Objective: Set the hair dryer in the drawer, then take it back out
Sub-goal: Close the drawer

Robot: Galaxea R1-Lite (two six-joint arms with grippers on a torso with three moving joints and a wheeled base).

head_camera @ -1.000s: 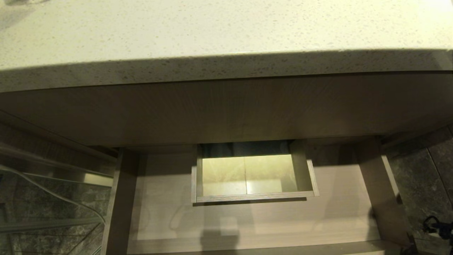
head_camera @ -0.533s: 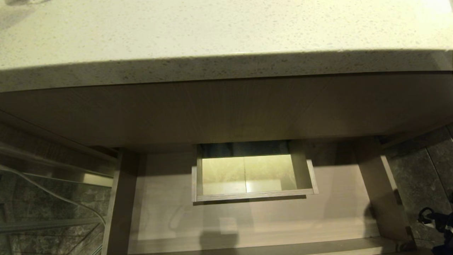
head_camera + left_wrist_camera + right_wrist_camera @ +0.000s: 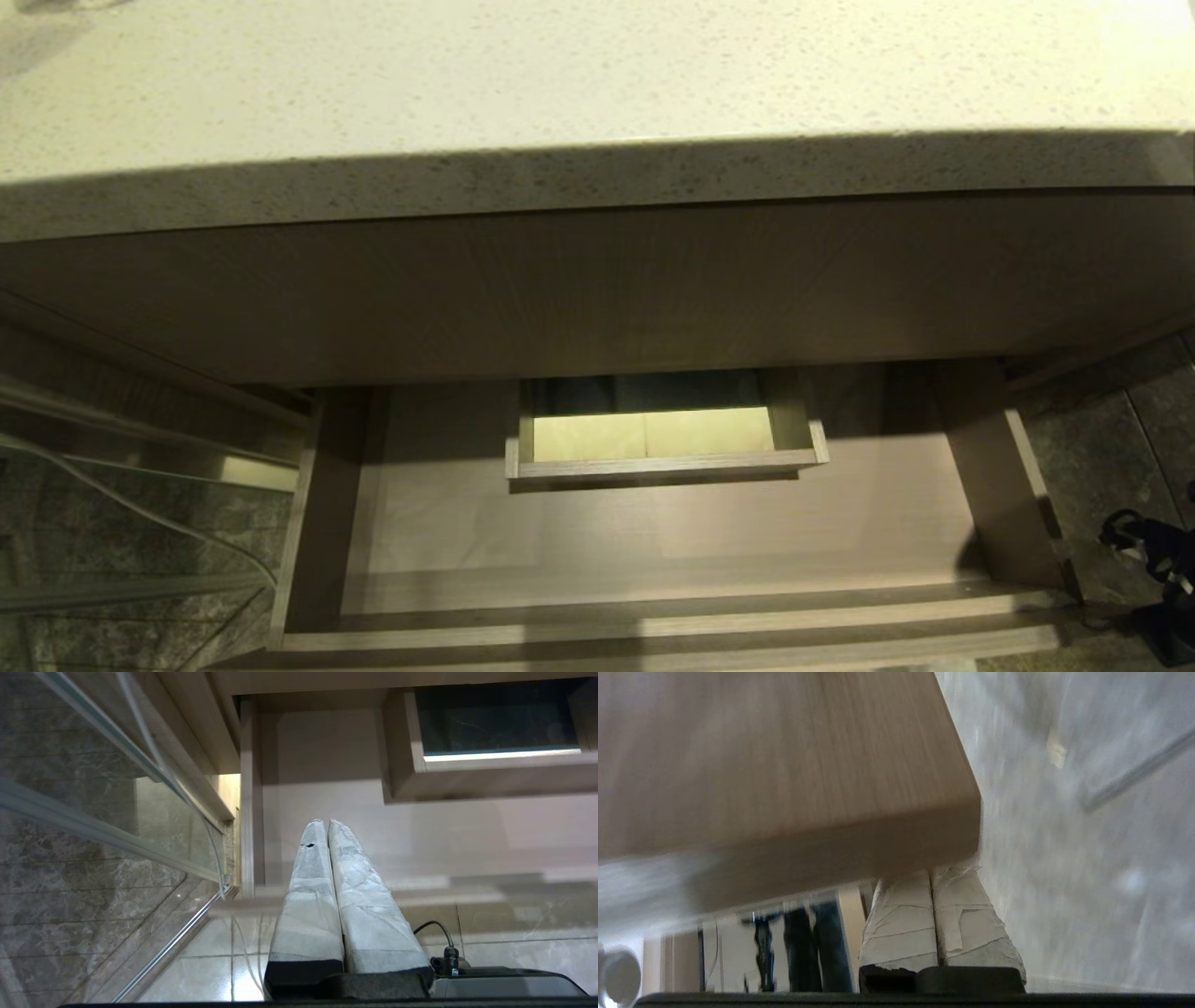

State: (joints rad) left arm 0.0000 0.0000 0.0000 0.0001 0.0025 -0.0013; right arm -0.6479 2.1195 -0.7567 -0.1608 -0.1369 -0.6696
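Note:
The drawer (image 3: 653, 532) is wide, shallow and beige, and stands partly out from under the counter. Its floor is bare around the walled cut-out (image 3: 663, 465), and its narrow front (image 3: 672, 639) runs along the bottom of the head view. The hair dryer is out of view. In the right wrist view my right gripper (image 3: 930, 873) is shut, its taped fingertips against the corner of the drawer front (image 3: 784, 765). A dark part of the right arm (image 3: 1153, 555) shows by the drawer's right end. My left gripper (image 3: 325, 822) is shut, empty and parked before the drawer's left part (image 3: 322, 756).
A speckled countertop (image 3: 560, 75) overhangs a taller wood-grain panel (image 3: 597, 289) above the drawer. A glass panel with a thin cable (image 3: 121, 485) stands at the left. Dark marble floor (image 3: 1102, 439) lies to the right, light tiles (image 3: 205, 970) below.
The drawer has slid in toward the cabinet, so its front has come into the head view. The right arm has moved the same way with it. The left arm has not moved.

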